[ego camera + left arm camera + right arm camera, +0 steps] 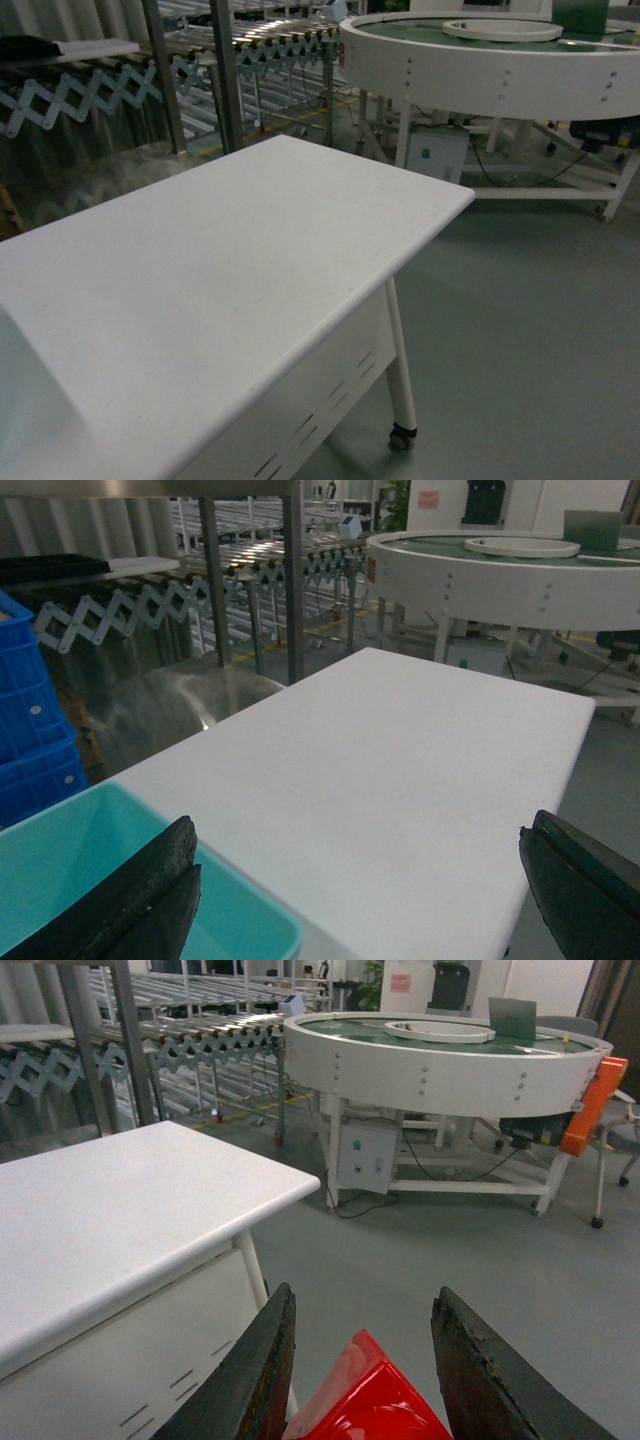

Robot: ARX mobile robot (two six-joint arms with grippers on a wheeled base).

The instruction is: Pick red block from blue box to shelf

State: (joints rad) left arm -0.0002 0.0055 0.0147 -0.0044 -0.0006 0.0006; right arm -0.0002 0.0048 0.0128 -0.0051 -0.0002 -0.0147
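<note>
Glossy red block (370, 1400) sits tilted (one corner up); turquoise blue box (150, 900) lower-left.

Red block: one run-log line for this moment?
red block: between right pincer fingers, over floor beside white table | left pincer: open, empty, over blue box | shelf: not in view

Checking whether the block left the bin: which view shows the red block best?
The right wrist view: the red block sits between the right gripper's fingers, off the table's edge. The head and left wrist views show no block at all.
</note>
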